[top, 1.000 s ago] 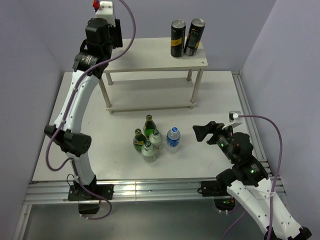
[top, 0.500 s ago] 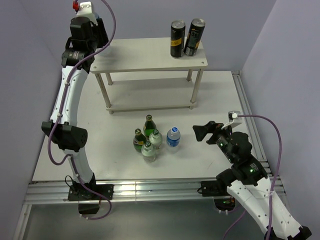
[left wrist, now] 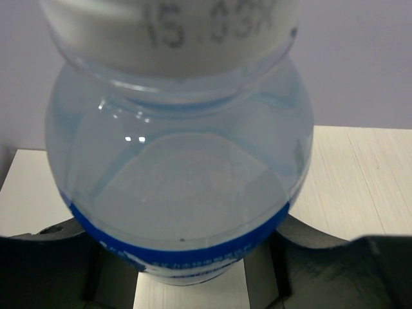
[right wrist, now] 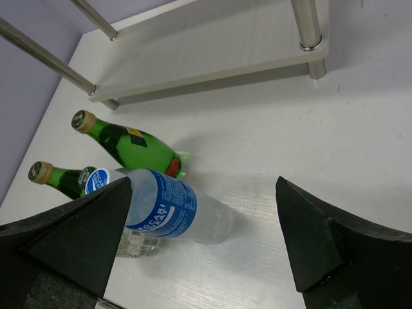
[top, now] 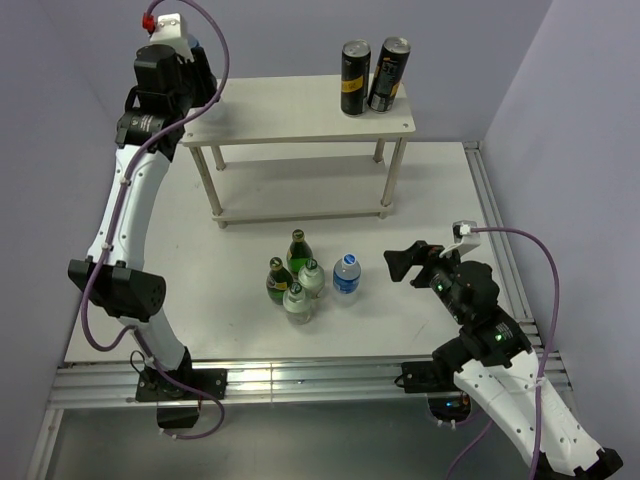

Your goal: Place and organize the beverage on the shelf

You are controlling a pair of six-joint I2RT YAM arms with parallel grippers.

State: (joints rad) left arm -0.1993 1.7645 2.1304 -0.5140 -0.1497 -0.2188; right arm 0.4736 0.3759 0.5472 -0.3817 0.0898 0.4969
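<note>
Right gripper point(top: 400, 264): hovered low over the desk point(top: 200, 250), just right of the standing bottles; jaws spread wide, holding nothing.
Plastic bottle on the desk point(top: 346, 275): stood upright nearest that gripper, with a blue cap and label. Judged light and thin-walled, likely to dent under a hard squeeze, so best taken around the labelled middle.
Clear glass bottles point(top: 312, 278) point(top: 296, 302): two with green caps, packed close to the left of the plastic one. Judged heavier, rigid, smooth and breakable; the wide body below the shoulder looked the safer hold.
Dark green bottles point(top: 297, 250) point(top: 279, 280): two, crowded against the clear ones, leaving little room for jaws; a nudge might topple a neighbour.
Shelf point(top: 290, 112): stood beyond the group; none of those five bottles was on it yet.
Left gripper point(left wrist: 190, 277): raised at the left end of the top board, jaws closed on the held plastic bottle point(left wrist: 180, 180) at its blue label. Whether its base touched the board could not be told.
Cans point(top: 356, 78) point(top: 390, 75): two dark ones at the board's right end, well apart from the held bottle.
</note>
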